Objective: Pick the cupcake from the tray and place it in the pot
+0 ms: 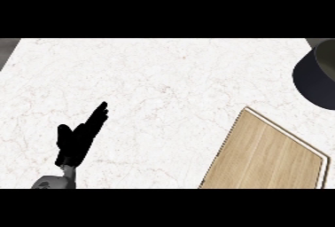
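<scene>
A wooden tray (271,157) lies tilted at the lower right of the white marble counter; what shows of its surface is bare, and I see no cupcake anywhere. The dark pot (317,75) stands at the right edge, cut off by the frame, with only part of its wall and rim visible. My left hand (77,142) rests at the lower left with fingers straight, pointing up and to the right, holding nothing. My right hand does not show.
The white marble counter (157,88) fills the view. A dark strip beyond its far edge shows at the top corners.
</scene>
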Tool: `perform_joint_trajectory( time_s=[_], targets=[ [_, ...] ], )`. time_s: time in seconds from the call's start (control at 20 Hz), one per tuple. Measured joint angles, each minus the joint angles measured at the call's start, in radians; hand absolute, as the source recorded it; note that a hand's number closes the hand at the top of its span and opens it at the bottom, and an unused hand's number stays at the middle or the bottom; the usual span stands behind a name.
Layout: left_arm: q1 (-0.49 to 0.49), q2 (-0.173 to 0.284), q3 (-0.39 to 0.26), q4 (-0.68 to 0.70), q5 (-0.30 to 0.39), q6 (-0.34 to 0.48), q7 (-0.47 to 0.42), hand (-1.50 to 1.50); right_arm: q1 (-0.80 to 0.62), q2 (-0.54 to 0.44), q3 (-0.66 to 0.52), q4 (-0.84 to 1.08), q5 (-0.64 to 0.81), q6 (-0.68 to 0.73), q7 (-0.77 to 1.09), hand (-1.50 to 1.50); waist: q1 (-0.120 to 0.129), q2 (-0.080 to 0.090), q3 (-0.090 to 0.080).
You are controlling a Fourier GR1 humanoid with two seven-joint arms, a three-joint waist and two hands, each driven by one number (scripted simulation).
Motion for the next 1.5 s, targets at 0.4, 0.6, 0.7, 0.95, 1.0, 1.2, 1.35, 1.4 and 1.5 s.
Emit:
perform_joint_trajectory(
  time_s=[0.4, 0.6, 0.7, 0.95, 1.0, 1.2, 1.35, 1.4, 1.5],
  targets=[
    [-0.009, -0.010, -0.014, 0.003, 0.000, -0.010, 0.009, 0.00, 0.065, -0.125, -0.032, 0.033, 0.013, -0.095, -0.139, 1.50, 0.023, -0.002, 0.000],
    [-0.020, -0.013, -0.019, 0.006, -0.002, -0.013, 0.020, 0.00, 0.066, -0.181, -0.041, 0.050, 0.022, -0.133, -0.189, 1.50, 0.038, -0.002, -0.002],
    [-0.029, -0.014, -0.024, 0.006, -0.004, -0.017, 0.030, 0.00, 0.058, -0.208, -0.041, 0.063, 0.030, -0.145, -0.205, 1.50, 0.047, -0.001, -0.003],
    [-0.043, -0.020, -0.035, 0.011, -0.015, -0.019, 0.038, 0.00, 0.004, -0.261, -0.023, 0.083, 0.052, -0.160, -0.218, 1.50, 0.067, 0.000, -0.007],
    [-0.048, -0.019, -0.032, 0.021, -0.015, -0.022, 0.032, 0.00, -0.010, -0.262, -0.014, 0.086, 0.062, -0.164, -0.220, 1.50, 0.069, 0.000, -0.007],
    [-0.060, -0.026, -0.036, 0.029, -0.024, -0.020, 0.028, 0.00, -0.076, -0.283, 0.034, 0.087, 0.108, -0.174, -0.217, 1.50, 0.079, 0.000, -0.009],
    [-0.062, -0.032, -0.041, 0.034, -0.034, -0.018, 0.021, 0.00, -0.144, -0.283, 0.084, 0.079, 0.159, -0.186, -0.199, 1.50, 0.083, 0.000, -0.010],
    [-0.064, -0.034, -0.041, 0.029, -0.036, -0.013, 0.031, 0.00, -0.161, -0.279, 0.102, 0.078, 0.179, -0.191, -0.198, 1.50, 0.084, -0.001, -0.011],
    [-0.066, -0.032, -0.038, 0.034, -0.036, -0.019, 0.026, 0.00, -0.195, -0.252, 0.140, 0.077, 0.224, -0.217, -0.199, 1.50, 0.083, -0.001, -0.011]
  ],
)
